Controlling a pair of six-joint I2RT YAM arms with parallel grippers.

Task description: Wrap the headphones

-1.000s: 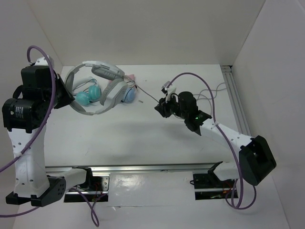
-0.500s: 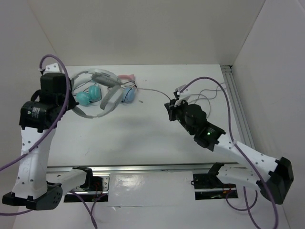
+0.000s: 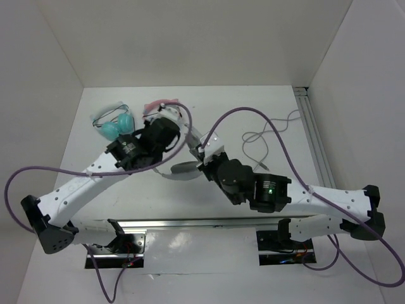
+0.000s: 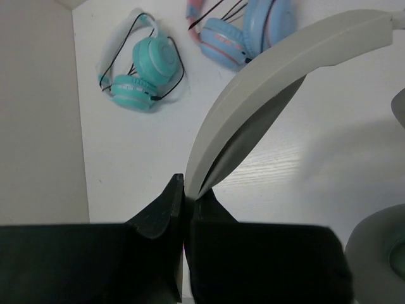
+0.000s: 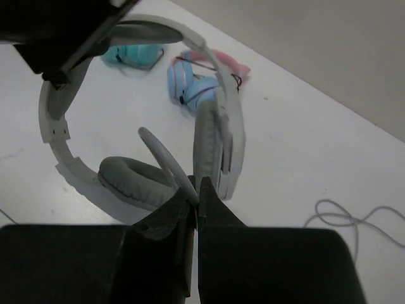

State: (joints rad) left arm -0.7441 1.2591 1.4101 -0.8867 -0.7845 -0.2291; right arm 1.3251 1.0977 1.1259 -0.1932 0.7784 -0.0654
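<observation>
The white-and-grey headphones (image 3: 183, 170) are held between both arms at mid-table. My left gripper (image 3: 163, 134) is shut on the wide headband (image 4: 266, 82), which enters between its fingertips (image 4: 188, 185). My right gripper (image 3: 205, 157) is shut on the thin grey cable (image 5: 158, 152) close to the earcups (image 5: 130, 180), pinching it at its tips (image 5: 197, 188). The cable loops up from the jaws beside the second earcup (image 5: 215, 145). The rest of the cable (image 3: 266, 134) lies loose on the table to the right.
A smaller teal pair (image 3: 115, 126) lies at the back left, also in the left wrist view (image 4: 142, 73). A pink-and-blue pair (image 3: 159, 105) (image 4: 247, 31) lies just behind the left gripper. White walls enclose the table; a metal rail (image 3: 313, 126) runs along the right edge.
Both arms swung in towards the middle of the table. The left gripper carried the headphones from the back left to the centre; the right gripper came in close beside them.
</observation>
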